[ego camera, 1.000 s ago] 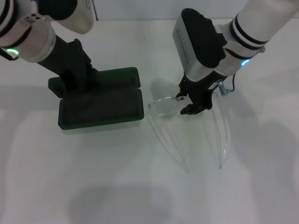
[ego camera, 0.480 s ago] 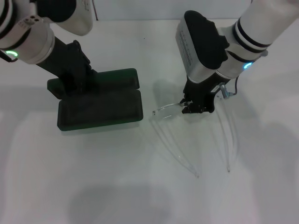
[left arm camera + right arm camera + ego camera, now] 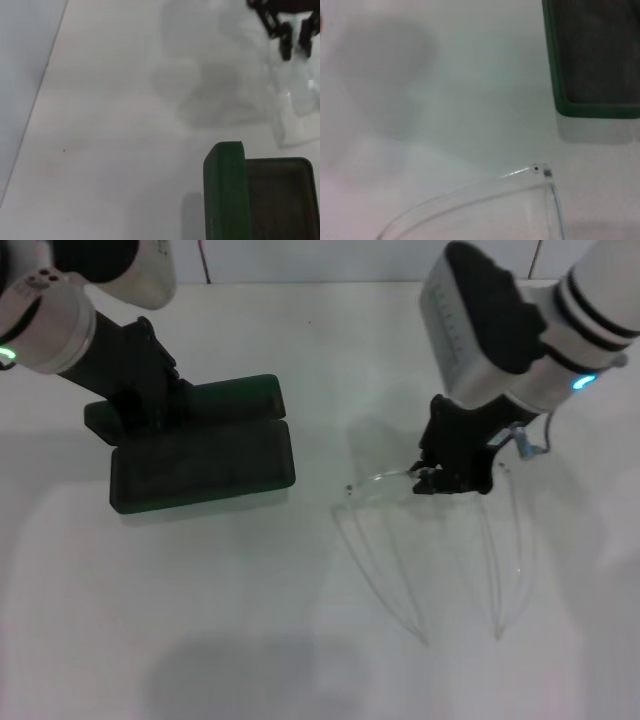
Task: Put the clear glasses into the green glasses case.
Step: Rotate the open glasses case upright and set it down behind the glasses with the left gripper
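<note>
The green glasses case [image 3: 203, 464] lies open at the left, its dark lining up and its lid [image 3: 235, 400] behind the base. My left gripper [image 3: 150, 408] holds the lid near its middle, dark against the dark case. The left wrist view shows the case's lid edge [image 3: 225, 192] and, farther off, the right gripper [image 3: 295, 37]. At the right, my right gripper [image 3: 442, 478] is shut on the front of the clear glasses [image 3: 385, 483], whose long temple arms trail toward me. In the right wrist view one hinge of the glasses [image 3: 541, 172] lies near a corner of the case [image 3: 592, 60].
White tabletop [image 3: 200, 620] all around. A back wall edge runs along the far side. An open gap of table separates the case's right side from the glasses.
My right gripper has closed on the glasses' front and carried them to the right and a little up. In the head view the case and left arm sit slightly farther left.
</note>
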